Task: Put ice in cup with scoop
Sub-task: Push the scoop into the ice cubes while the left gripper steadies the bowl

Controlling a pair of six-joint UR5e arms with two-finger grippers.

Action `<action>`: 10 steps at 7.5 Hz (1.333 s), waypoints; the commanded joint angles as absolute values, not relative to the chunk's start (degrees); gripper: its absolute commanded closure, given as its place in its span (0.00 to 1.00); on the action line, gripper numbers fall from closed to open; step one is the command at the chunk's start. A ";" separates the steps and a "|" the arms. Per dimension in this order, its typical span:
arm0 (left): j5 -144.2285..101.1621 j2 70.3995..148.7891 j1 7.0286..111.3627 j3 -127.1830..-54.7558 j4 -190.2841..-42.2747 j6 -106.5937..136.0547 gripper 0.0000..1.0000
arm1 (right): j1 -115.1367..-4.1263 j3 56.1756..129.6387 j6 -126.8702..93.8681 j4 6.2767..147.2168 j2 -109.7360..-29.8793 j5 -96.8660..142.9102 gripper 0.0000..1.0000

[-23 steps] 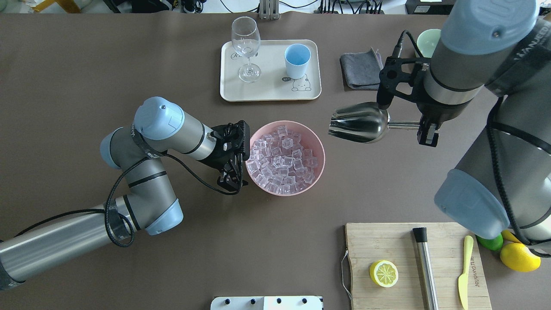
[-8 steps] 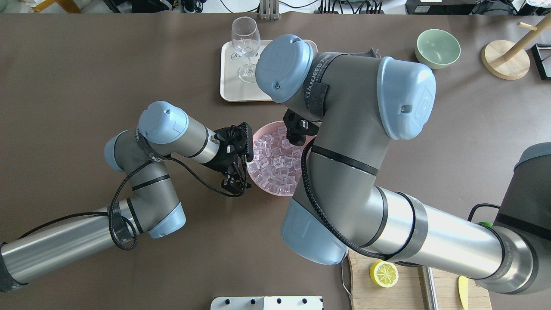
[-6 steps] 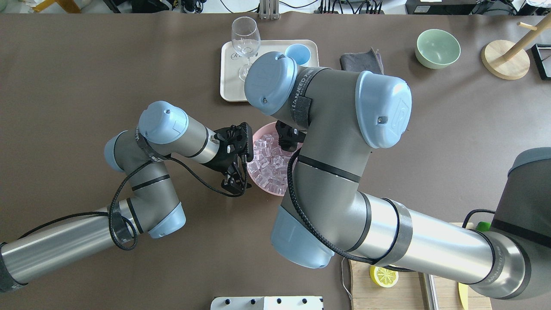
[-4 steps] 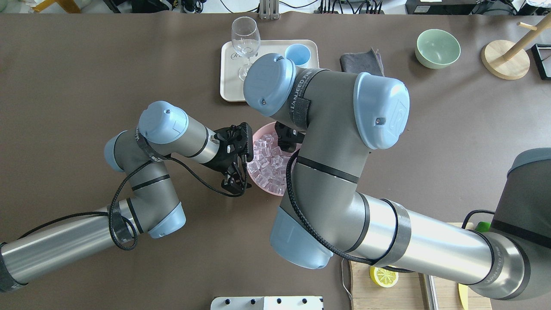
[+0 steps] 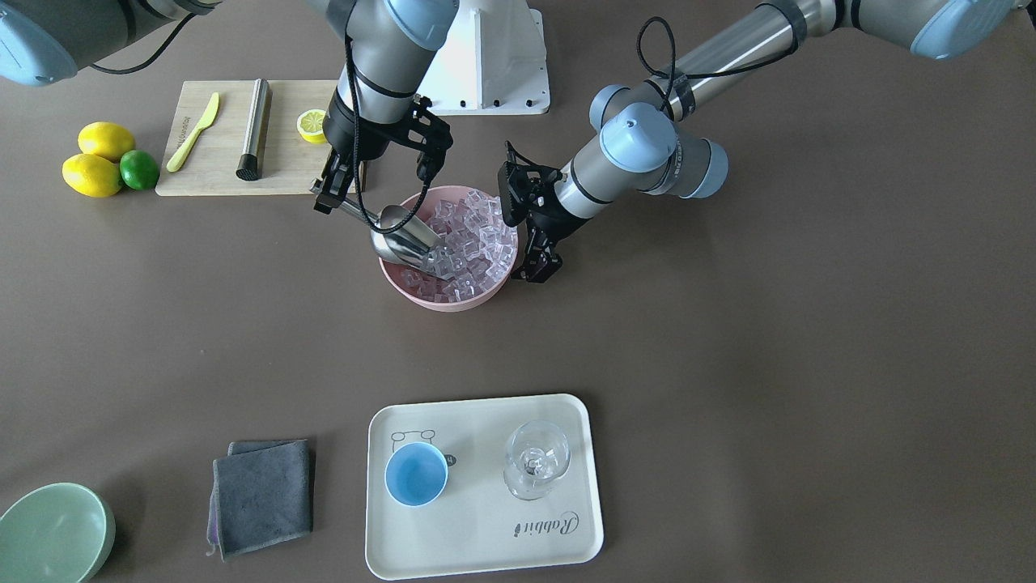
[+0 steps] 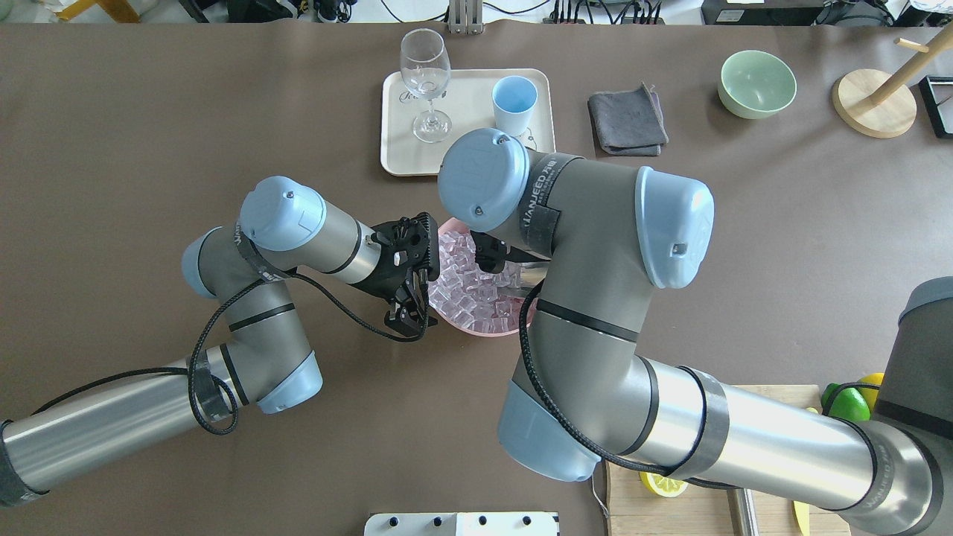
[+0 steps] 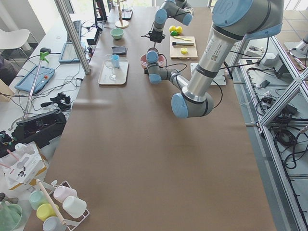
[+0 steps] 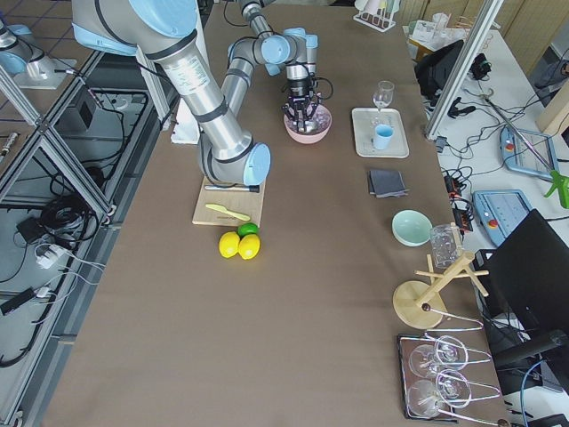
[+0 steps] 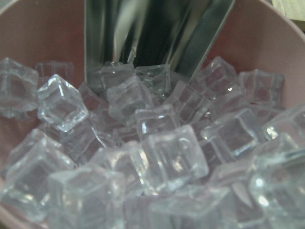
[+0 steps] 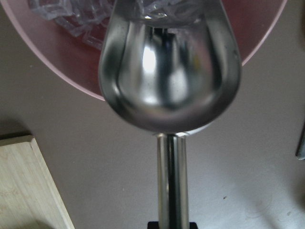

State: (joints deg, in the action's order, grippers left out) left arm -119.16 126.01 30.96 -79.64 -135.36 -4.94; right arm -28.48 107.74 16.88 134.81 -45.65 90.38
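Note:
The pink bowl holds a heap of ice at the table's middle. My right gripper is shut on the handle of the steel scoop. The scoop's open mouth is pushed into the ice, as the left wrist view and the right wrist view show. My left gripper sits just outside the bowl's rim, fingers wide apart. The light-blue cup stands empty on the tray. In the overhead view my right arm hides most of the bowl and the scoop.
The cream tray also carries a wine glass. A grey cloth and a pale green bowl lie beside it. A cutting board with a steel rod, knife and lemon half sits near my base, lemons beside it.
My right arm swung in from the right with the scoop, came over the bowl, then moved down. The scoop's mouth now sits in the ice. My left arm has not moved.

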 commanded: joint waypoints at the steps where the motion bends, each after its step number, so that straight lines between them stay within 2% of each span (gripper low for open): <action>1: -118.92 126.03 30.85 -79.72 -135.44 -4.92 0.03 | -28.48 112.49 14.69 125.01 -53.06 92.02 1.00; 4: -118.92 126.04 30.76 -79.72 -135.44 -4.92 0.02 | -28.56 113.11 13.28 119.36 -55.19 94.38 1.00; 6: -119.00 126.04 30.76 -79.89 -135.44 -4.92 0.02 | -28.56 112.77 11.79 107.03 -61.32 97.28 1.00; 10: -119.00 125.77 30.85 -80.16 -135.44 -4.92 0.03 | -30.31 111.63 11.07 101.54 -62.57 101.14 1.00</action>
